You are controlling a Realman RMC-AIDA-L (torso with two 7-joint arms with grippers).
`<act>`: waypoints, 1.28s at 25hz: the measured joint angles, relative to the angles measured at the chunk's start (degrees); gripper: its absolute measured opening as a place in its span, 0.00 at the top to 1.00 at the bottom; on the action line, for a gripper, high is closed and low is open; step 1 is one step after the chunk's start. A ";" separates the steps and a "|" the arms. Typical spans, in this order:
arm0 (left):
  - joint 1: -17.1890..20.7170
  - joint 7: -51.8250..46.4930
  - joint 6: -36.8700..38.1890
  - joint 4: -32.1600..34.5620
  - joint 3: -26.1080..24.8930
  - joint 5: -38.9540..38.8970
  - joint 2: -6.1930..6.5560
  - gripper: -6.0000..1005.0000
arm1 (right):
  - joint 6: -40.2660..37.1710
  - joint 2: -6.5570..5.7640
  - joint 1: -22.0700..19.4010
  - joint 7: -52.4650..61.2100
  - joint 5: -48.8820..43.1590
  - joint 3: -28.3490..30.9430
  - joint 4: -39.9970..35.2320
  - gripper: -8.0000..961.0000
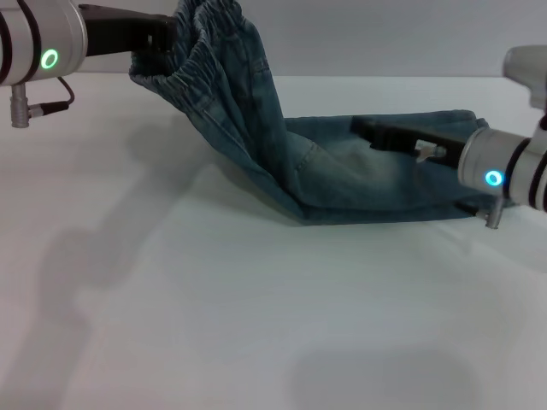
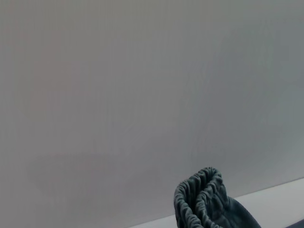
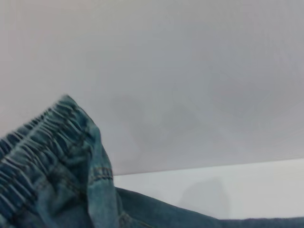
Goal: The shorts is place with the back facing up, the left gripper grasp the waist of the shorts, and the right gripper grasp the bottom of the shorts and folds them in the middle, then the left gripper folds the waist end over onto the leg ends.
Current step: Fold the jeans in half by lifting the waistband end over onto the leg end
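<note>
Blue denim shorts [image 1: 359, 179] lie folded lengthwise on the white table [image 1: 256, 325], with the leg ends toward the right. Their elastic waist [image 1: 184, 73] is lifted off the table at the upper left, and my left gripper [image 1: 158, 43] is shut on it. The raised cloth hangs in a slope down to the flat part. My right gripper [image 1: 369, 132] is moving above the leg part at the right. The gathered waist [image 2: 202, 194] shows in the left wrist view, and the waist [image 3: 42, 137] also appears in the right wrist view.
The white table stretches in front of the shorts and to the left. A plain grey wall [image 2: 142, 95] stands behind the table's far edge.
</note>
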 joint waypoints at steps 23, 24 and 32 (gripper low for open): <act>-0.08 -0.48 -0.86 -6.29 2.45 0.00 -0.14 0.94 | 4.76 1.05 -2.71 1.01 5.67 -12.66 -2.74 0.99; -0.08 -0.48 -0.93 -6.66 2.60 -0.02 -0.14 0.94 | 4.37 1.00 -2.41 0.94 5.68 -12.53 -3.16 0.99; 0.38 -0.61 -2.03 -10.44 3.47 -0.10 -0.22 0.94 | -0.92 0.67 0.45 0.14 5.71 -12.28 -4.88 0.99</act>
